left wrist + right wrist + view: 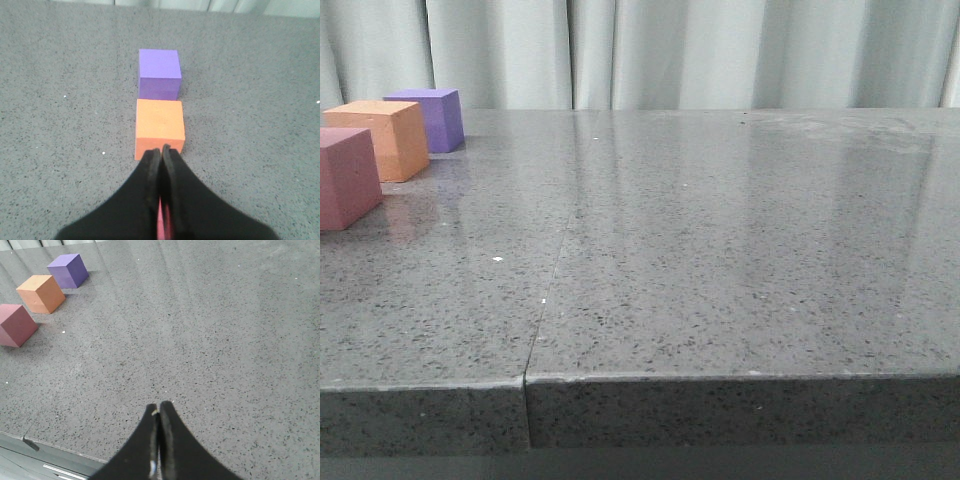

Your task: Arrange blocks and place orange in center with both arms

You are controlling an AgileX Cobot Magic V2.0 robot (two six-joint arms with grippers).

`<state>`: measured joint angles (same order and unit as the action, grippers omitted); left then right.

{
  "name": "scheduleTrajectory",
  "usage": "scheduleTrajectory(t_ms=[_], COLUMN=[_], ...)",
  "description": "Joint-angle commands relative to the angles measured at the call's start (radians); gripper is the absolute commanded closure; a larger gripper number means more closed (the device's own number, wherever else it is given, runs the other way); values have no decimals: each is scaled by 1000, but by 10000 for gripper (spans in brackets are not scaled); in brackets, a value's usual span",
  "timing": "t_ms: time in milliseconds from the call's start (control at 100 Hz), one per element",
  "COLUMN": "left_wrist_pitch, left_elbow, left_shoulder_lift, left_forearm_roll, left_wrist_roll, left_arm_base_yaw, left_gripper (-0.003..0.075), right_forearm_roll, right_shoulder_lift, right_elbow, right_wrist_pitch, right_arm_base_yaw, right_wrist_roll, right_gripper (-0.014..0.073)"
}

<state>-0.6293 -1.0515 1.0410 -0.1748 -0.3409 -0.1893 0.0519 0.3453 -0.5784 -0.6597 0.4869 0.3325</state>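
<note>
Three cubes stand in a row at the table's far left. In the front view the pink block (345,178) is nearest, the orange (390,138) is in the middle and the purple block (432,117) is farthest. No gripper shows in that view. My left gripper (161,149) is shut and empty. It hangs above the pink block (160,226), which shows only as a sliver behind the fingers, with the orange (159,125) and the purple block (159,72) beyond. My right gripper (159,405) is shut and empty over bare table, far from the pink block (16,324), the orange (41,293) and the purple block (68,270).
The grey speckled table (720,250) has a seam (548,290) running front to back left of its middle. Its front edge (720,380) lies close below my right gripper. A pale curtain (650,50) hangs behind the table.
</note>
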Motion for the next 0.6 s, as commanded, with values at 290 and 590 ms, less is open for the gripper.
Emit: scheduleTrajectory(t_ms=[290,590], left_wrist_pitch=[101,87], left_elbow=[188,305], left_shoulder_lift=[-331,-479], left_forearm_roll=[-9,-15], left_wrist_roll=[-11,-11], left_arm_base_yaw=[4,4], left_gripper=[741,741], right_forearm_roll=[14,14], right_shoulder_lift=[7,7], right_elbow=[-27,-27], right_wrist_pitch=[79,79], right_arm_base_yaw=[-3,-3], right_wrist_roll=[-8,-8], right_gripper=[631,631])
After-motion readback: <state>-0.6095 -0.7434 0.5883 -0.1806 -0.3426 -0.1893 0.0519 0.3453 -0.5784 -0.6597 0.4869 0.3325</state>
